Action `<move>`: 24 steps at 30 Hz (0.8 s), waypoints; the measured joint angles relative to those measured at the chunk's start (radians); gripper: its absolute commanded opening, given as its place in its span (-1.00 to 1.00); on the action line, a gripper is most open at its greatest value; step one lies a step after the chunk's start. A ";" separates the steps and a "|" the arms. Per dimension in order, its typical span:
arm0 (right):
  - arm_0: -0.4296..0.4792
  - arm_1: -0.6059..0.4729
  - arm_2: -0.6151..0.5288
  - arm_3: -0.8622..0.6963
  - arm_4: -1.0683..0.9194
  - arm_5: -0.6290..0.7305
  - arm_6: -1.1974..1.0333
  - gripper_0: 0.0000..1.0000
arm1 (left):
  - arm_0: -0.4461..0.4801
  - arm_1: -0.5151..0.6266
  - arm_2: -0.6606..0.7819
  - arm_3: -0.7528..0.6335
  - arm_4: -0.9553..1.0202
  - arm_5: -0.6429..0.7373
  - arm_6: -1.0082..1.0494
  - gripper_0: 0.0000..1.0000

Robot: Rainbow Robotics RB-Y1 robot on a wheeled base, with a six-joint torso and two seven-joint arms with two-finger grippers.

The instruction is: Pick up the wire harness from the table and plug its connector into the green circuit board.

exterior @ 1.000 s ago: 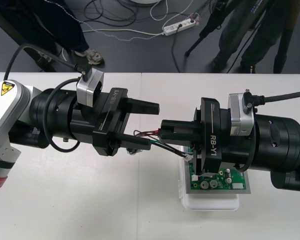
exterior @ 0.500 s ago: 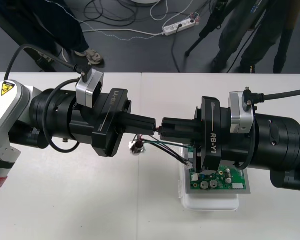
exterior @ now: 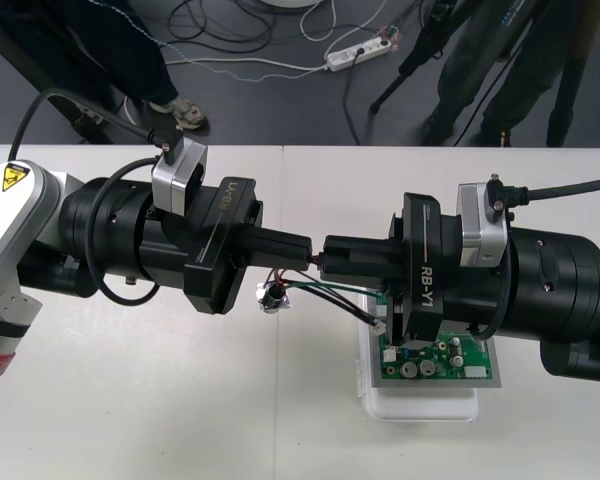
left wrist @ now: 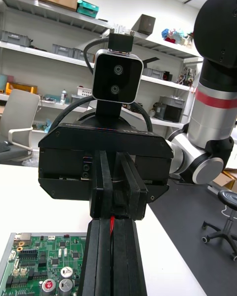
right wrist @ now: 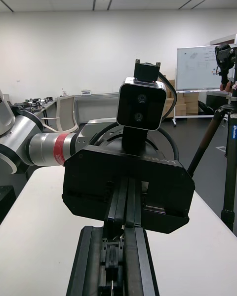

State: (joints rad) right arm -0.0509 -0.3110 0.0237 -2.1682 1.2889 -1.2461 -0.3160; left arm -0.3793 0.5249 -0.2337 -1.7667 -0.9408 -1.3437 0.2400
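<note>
Above the table (exterior: 130, 400), just left of the green circuit board (exterior: 435, 362) on its white base (exterior: 420, 408), the left gripper (exterior: 300, 250) and the right gripper (exterior: 332, 256) stood tip to tip; both were clear of the surface. The left fingers (left wrist: 98, 261) were pressed together on the wire harness (exterior: 302, 289), a red wire showing between them in the left wrist view; the right fingers (right wrist: 136, 266) were slightly apart, closed on a black plug. The harness hung below the junction; its round metal socket (exterior: 272, 297) dangled under the left fingertips; its wires ran across to the board's left edge beneath the right gripper; the black plug was not seated.

Judged stage: a transfer or regrasp between arms, with insertion outstanding. Hazards: if both grippers held the wires and drew apart, the thin conductors could be strained or torn from the plug; if one let go while the other pinched poorly, the harness could drop to the table; slack wires could snag board components during approach.
</note>
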 measured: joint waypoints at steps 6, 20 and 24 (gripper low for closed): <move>0.000 0.000 0.000 0.000 0.000 -0.003 0.000 0.04 | 0.000 0.000 0.000 0.000 0.001 0.001 0.000 -1.00; 0.000 0.000 0.000 0.000 -0.001 -0.006 0.000 1.00 | 0.000 0.000 0.000 0.002 0.004 0.007 -0.004 -1.00; 0.000 0.001 0.000 0.000 -0.001 -0.006 0.000 1.00 | 0.000 0.000 0.000 0.002 0.004 0.007 -0.004 -1.00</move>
State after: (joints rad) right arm -0.0509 -0.3104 0.0240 -2.1682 1.2882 -1.2524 -0.3160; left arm -0.3795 0.5249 -0.2337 -1.7649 -0.9366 -1.3363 0.2358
